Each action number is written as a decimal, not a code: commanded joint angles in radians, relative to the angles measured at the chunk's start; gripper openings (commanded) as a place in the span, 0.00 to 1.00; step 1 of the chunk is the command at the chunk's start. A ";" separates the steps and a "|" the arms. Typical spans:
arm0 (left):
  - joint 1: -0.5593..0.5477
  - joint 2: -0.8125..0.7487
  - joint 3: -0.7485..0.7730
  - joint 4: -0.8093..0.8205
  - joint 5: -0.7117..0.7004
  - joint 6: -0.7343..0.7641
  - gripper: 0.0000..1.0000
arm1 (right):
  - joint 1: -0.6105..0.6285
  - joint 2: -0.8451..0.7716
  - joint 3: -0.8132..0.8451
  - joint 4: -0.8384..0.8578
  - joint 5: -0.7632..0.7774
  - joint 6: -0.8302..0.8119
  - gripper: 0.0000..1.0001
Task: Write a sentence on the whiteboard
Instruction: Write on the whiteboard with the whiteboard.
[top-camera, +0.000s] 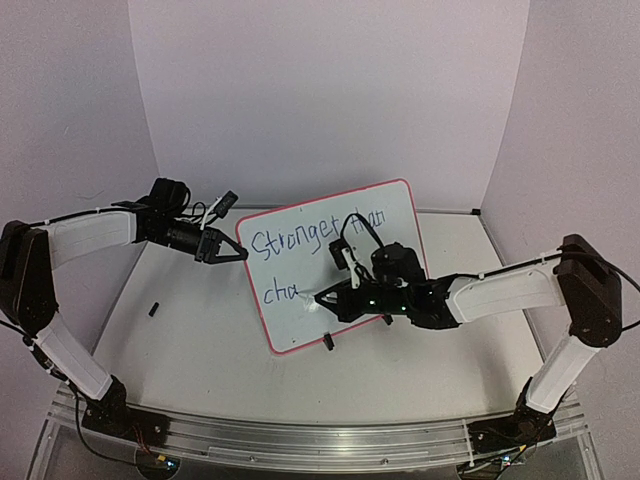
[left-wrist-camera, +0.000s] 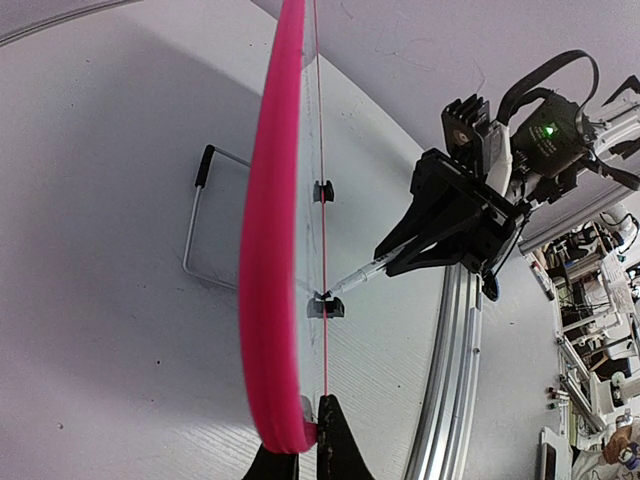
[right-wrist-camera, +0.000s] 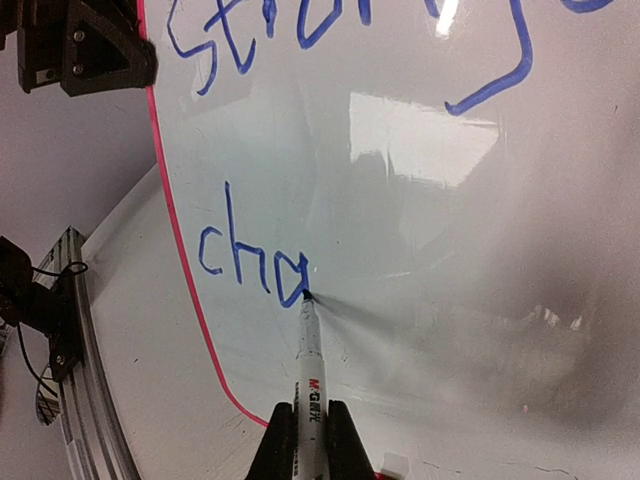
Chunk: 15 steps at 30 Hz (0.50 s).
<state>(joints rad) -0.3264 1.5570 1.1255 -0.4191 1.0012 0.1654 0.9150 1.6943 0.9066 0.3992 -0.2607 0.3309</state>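
The whiteboard (top-camera: 340, 250) stands tilted on the table, white with a red-pink rim and black clip feet. The sentence (top-camera: 315, 238) in blue reads "Stronger than" on top and "cha" (right-wrist-camera: 250, 262) below. My left gripper (top-camera: 232, 252) is shut on the board's upper left edge; the left wrist view shows the rim (left-wrist-camera: 268, 300) pinched between its fingers (left-wrist-camera: 340, 450). My right gripper (top-camera: 335, 298) is shut on a white marker (right-wrist-camera: 311, 385) whose tip touches the board at the foot of the "a". The marker also shows in the left wrist view (left-wrist-camera: 362, 272).
A small black marker cap (top-camera: 153, 308) lies on the table at the left. A wire stand (left-wrist-camera: 200, 225) props the board from behind. White walls close the back and sides. The aluminium rail (top-camera: 300, 430) runs along the near edge.
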 joint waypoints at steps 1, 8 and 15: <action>-0.030 0.015 0.026 0.005 -0.037 0.067 0.00 | -0.004 -0.022 -0.020 -0.011 0.018 0.008 0.00; -0.030 0.015 0.026 0.005 -0.036 0.065 0.00 | -0.005 -0.068 0.000 -0.045 0.090 0.001 0.00; -0.030 0.012 0.027 0.005 -0.037 0.067 0.00 | -0.005 -0.104 0.047 -0.046 0.083 -0.018 0.00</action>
<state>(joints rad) -0.3264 1.5570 1.1255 -0.4191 1.0016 0.1654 0.9146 1.6390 0.8982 0.3504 -0.2012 0.3294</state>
